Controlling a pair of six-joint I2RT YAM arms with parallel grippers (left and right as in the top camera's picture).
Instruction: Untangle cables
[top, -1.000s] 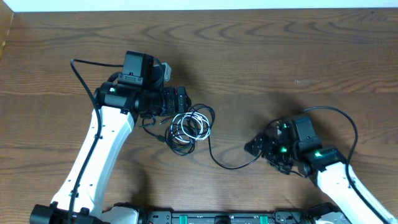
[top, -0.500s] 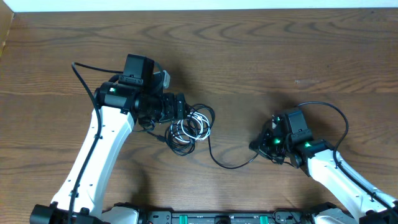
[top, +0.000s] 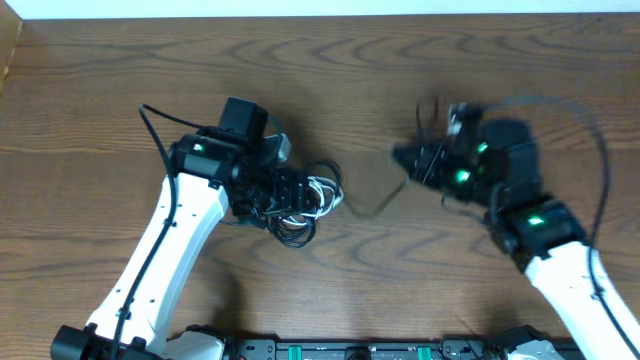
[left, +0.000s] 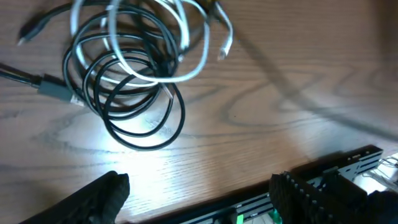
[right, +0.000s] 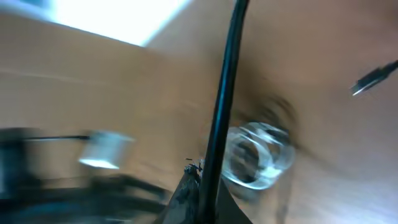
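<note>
The cables lie as a tangle (top: 318, 192) of black coils (left: 134, 81) with a white cable (left: 186, 68) looped through them, left of the table's middle. My left gripper (top: 290, 190) hangs right over the tangle's left side. Its jaws (left: 202, 193) stand open with bare table between them, and the coils lie ahead of the fingertips. My right gripper (top: 412, 160), blurred by motion, is right of centre and shut on one black cable (right: 224, 93). That cable runs straight out of its jaws (right: 202, 186) and stretches back toward the tangle (top: 375, 205).
The wooden table (top: 480, 80) ends at a white strip along the far side. A black rail with green parts (top: 350, 350) runs along the near edge and also shows in the left wrist view (left: 336, 168). A loose plug end (right: 373, 78) lies on the wood.
My right gripper closed on the black cable's end and swung up and away across the table, drawing the cable out. The left arm shifted toward the near edge, over the tangle.
</note>
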